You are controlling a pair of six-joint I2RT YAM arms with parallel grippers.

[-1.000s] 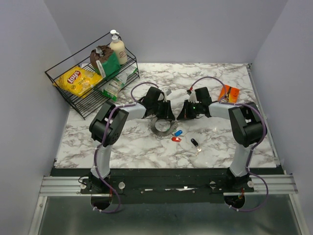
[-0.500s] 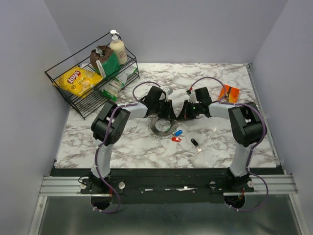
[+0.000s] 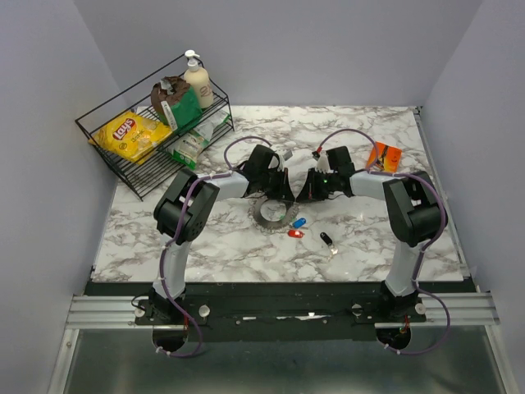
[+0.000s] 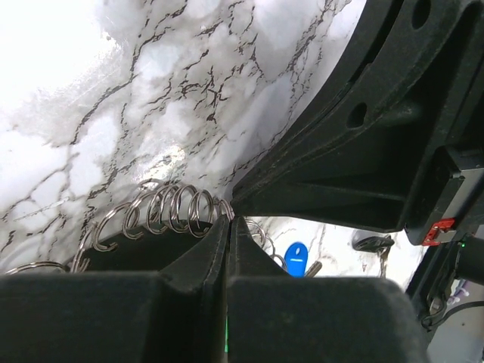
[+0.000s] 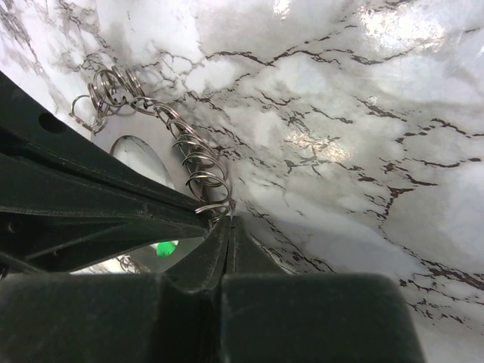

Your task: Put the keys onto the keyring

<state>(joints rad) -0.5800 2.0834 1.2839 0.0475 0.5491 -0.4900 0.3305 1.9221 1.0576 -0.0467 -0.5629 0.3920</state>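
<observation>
- Large grey metal keyring (image 3: 271, 215) lies flat on the white marble-patterned table (image 3: 205, 238), mid-table, just near of both grippers.
- From the top view it looks toothed like a gear, with an open centre. The wrist views show the rim as a row of small overlapping silver wire loops (image 4: 170, 212) (image 5: 198, 170).
- Left gripper (image 4: 227, 224): fingers pressed together, tips right at the loops. Can't tell if any wire is caught.
- Right gripper (image 5: 228, 221): same, fingers pressed together at the end of the loop row, catch unclear.
- The two grippers face each other closely.
- Small blue-headed key (image 3: 299, 222), red-headed key (image 3: 295, 234) and black-headed key (image 3: 326, 240) lie loose, just right of the ring and apart from it.
- Black wire rack (image 3: 107, 160) sits far left, holding a yellow chip bag (image 3: 130, 134).
</observation>
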